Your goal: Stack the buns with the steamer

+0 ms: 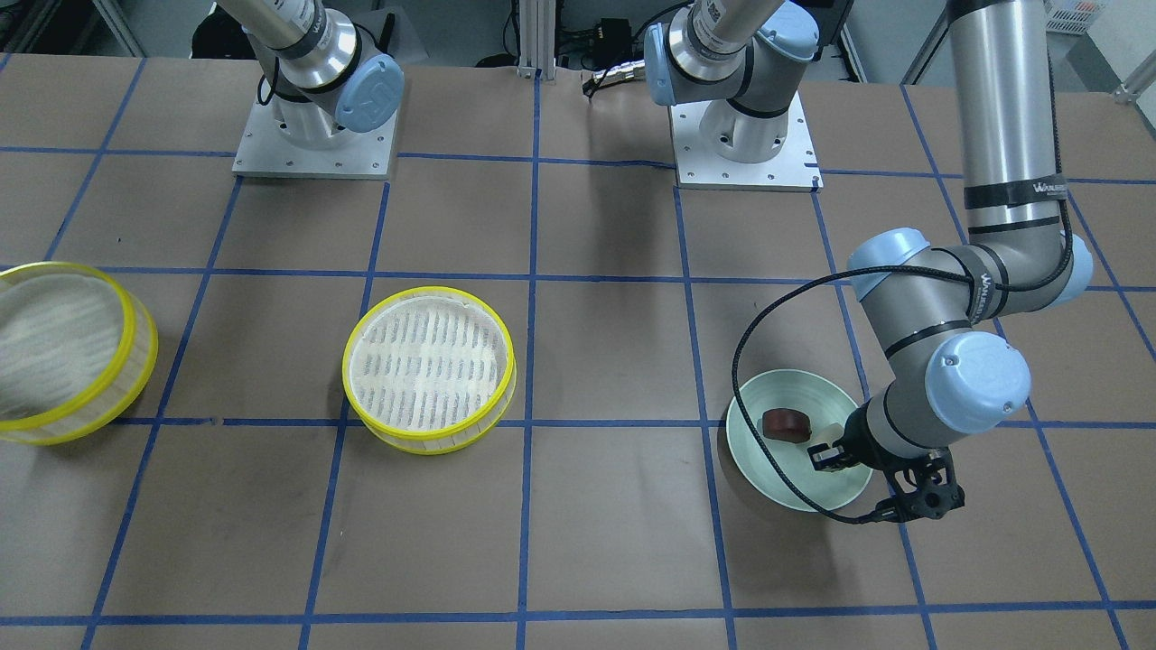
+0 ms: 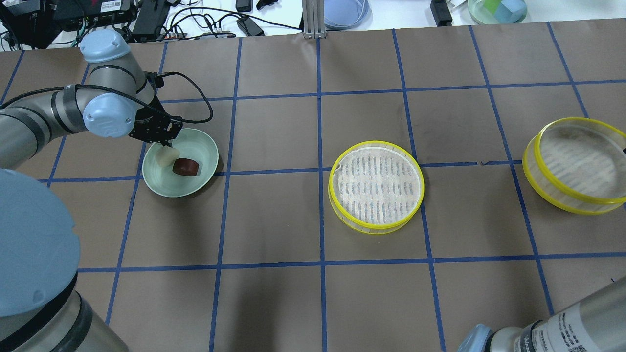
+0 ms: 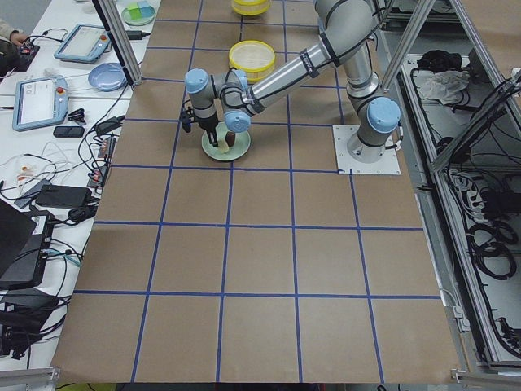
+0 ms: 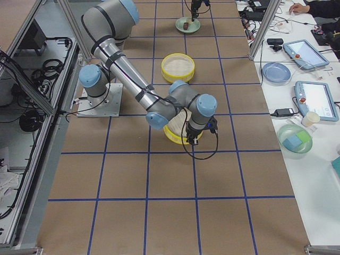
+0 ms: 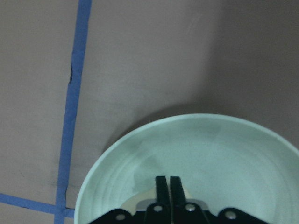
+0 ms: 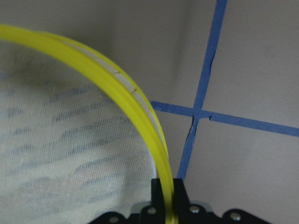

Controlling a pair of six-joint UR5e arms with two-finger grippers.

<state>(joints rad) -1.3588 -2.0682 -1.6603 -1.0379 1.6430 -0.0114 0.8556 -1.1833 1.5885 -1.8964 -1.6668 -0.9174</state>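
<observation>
A pale green plate [image 2: 205, 146] holds the cream-white bun [image 2: 166, 157] and the dark reddish-brown bun [image 2: 185, 166] side by side. My left gripper [image 2: 166, 145] hangs over the cream-white bun. In the left wrist view its fingers [image 5: 161, 184] are pressed together, with the bun's pale edge [image 5: 133, 204] showing behind them. One yellow-rimmed steamer tray [image 2: 376, 187] lies flat at mid-table. My right gripper [image 6: 169, 191] is shut on the yellow rim of a second steamer tray [image 2: 577, 166], which looks tilted.
The two arm bases [image 1: 316, 135] [image 1: 745, 135] stand at the robot's side of the table. A black cable [image 1: 750, 361] loops from the left wrist over the plate's side. Tablets and bowls [image 4: 295, 139] lie on the white bench past the table's far edge.
</observation>
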